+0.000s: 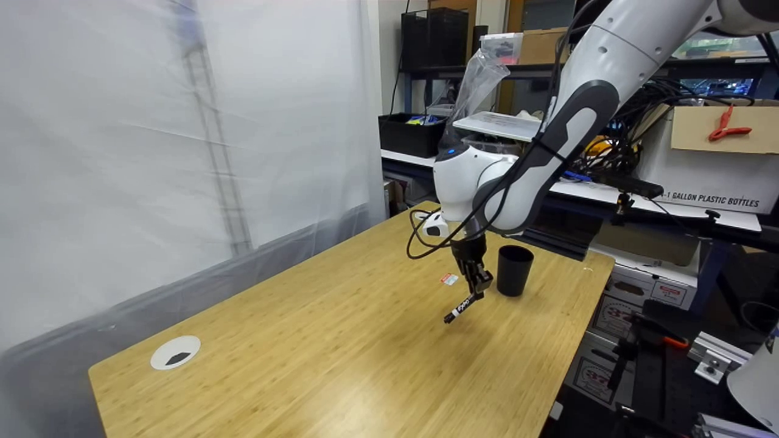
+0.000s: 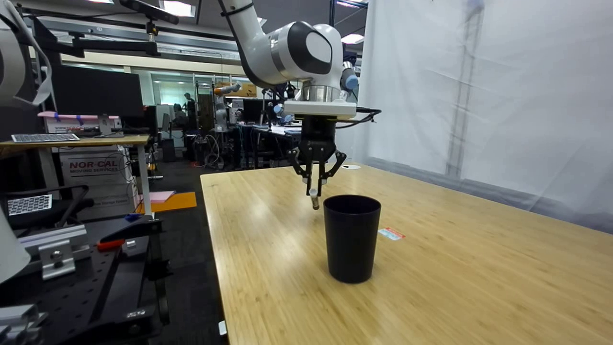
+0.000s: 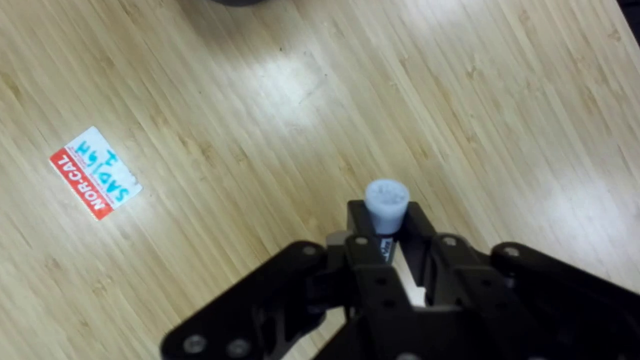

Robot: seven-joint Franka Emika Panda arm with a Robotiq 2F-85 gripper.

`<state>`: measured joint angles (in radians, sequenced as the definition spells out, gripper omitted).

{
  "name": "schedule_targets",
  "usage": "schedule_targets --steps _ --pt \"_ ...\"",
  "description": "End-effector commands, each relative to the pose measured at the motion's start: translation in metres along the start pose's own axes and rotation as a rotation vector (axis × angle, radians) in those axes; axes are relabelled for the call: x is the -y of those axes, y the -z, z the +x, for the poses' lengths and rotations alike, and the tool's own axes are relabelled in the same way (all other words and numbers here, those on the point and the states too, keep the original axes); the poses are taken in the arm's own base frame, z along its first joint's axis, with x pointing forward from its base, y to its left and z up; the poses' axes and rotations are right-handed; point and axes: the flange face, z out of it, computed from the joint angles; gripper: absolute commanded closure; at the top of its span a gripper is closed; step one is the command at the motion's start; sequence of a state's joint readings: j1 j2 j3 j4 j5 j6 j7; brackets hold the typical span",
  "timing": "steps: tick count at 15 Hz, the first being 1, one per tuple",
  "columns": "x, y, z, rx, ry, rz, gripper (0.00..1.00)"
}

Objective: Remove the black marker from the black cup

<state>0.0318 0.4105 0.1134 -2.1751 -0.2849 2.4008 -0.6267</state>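
In an exterior view, from where I stand: gripper (image 1: 477, 290) pointing down over the wooden table (image 1: 341, 340), black marker (image 1: 462, 306) in its hold, gripped by the upper end, tilted, lower end slanting away from the black cup (image 1: 514, 274). Cup upright on the table, just beside the gripper, marker fully outside it. Red-and-white label (image 1: 449, 279) flat on the wood near the gripper, to its left as I look. White disc (image 1: 164, 351) by the table's left-hand corner, plastic sheeting (image 1: 122, 152) hanging along that side.

In an exterior view, monitor (image 2: 96, 91) off to the left: fingers (image 2: 308, 186) nearly together, thin gap, marker caught between. Cup stands closer to me here than the gripper does, upright. Label on the table just past it, to the right. Can't really tell from this angle whether the marker's low end clears the wood.

Wrist view: marker's white end (image 3: 387, 197) sits between the fingers, one on each side, bit of lettering showing below it. Label over to the left, NOR-CAL on its red strip, teal handwriting on the white part.
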Motion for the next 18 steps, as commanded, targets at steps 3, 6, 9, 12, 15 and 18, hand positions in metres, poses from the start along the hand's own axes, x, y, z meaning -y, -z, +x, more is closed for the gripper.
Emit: schedule_targets --steps 3,6,9,12,15,18 --pt "-0.011 -0.015 0.003 -0.011 0.032 0.022 0.95" --pt "-0.013 -0.019 0.005 -0.006 0.039 0.028 0.95" --pt "-0.014 -0.019 0.008 -0.007 0.042 0.025 0.95" --pt "-0.015 -0.02 0.01 -0.007 0.041 0.026 0.95" --pt "-0.015 -0.02 0.011 -0.002 0.034 0.027 0.54" --pt "-0.015 -0.022 0.011 -0.001 0.034 0.028 0.34"
